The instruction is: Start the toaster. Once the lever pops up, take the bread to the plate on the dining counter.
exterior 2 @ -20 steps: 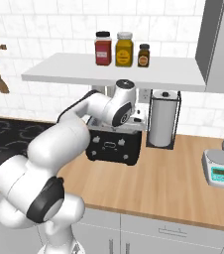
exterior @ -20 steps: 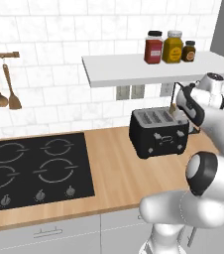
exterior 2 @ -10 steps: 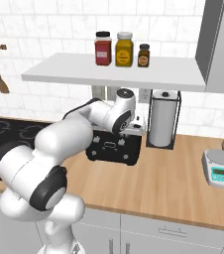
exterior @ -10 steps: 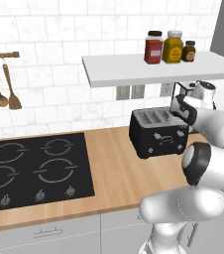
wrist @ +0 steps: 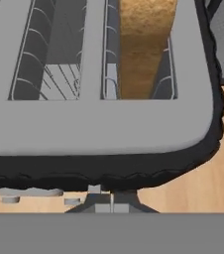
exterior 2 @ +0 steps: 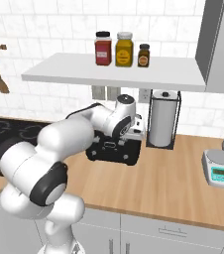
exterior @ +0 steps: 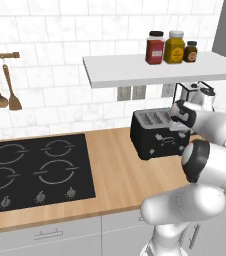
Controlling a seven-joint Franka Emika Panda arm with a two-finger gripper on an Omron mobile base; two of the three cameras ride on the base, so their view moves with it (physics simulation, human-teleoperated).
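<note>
The black toaster (exterior: 156, 136) with its silver slotted top stands on the wooden counter under the white shelf, also the toaster (exterior 2: 112, 151) half behind my arm. In the hand view the toaster top (wrist: 99, 124) is close below, with the golden-brown bread (wrist: 143, 44) standing in the right slot and the left slot empty. My gripper (exterior: 181, 113) hovers over the toaster's right end; its fingertips (wrist: 100, 197) sit together, shut, just past the toaster's near edge with nothing between them. The plate and dining counter are out of view.
A white shelf (exterior: 160, 69) with three jars (exterior: 171, 47) hangs low over the toaster. A paper towel holder (exterior 2: 162, 119) stands right behind it, a kitchen scale (exterior 2: 220, 168) further right. The black hob (exterior: 35, 167) lies to the left, wooden spoons (exterior: 2, 87) on the wall.
My hand has come down and in over the toaster's right end. The toaster and the base have not moved.
</note>
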